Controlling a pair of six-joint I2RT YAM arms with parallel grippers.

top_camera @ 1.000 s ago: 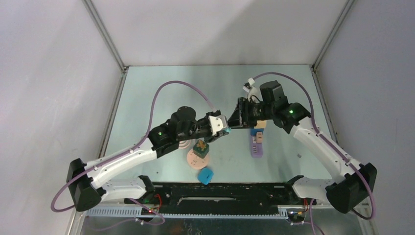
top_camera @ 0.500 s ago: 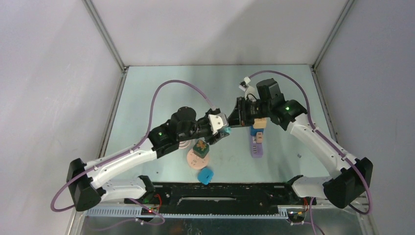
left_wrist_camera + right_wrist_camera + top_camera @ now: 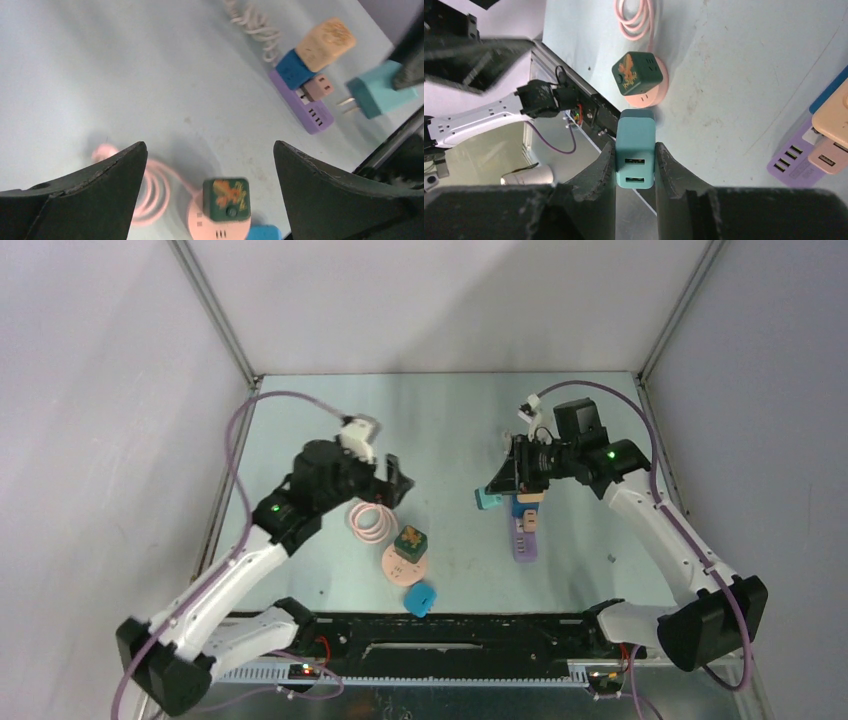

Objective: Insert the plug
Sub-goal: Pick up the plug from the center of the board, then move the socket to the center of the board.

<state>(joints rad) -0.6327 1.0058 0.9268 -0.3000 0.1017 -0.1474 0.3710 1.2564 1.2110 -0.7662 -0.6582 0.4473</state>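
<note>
Teal plug (image 3: 635, 135) sits clamped in the right hand (image 3: 635, 165), held above the desk (image 3: 330, 430) just beside the purple power strip (image 3: 524, 543). Its prongs are in no socket yet, so the whole insertion remains. The left hand (image 3: 208, 145) hangs spread apart and holds nothing. Bare desk separates the arms. The strip's near end looks free, while adapters (image 3: 325, 37) crowd its far end.

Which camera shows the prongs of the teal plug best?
Left wrist: the teal plug appears side-on, both metal prongs clear of the right gripper. The right wrist view shows only its USB-port end clamped between the fingers, prongs hidden. The top view shows just a small teal block.
</note>
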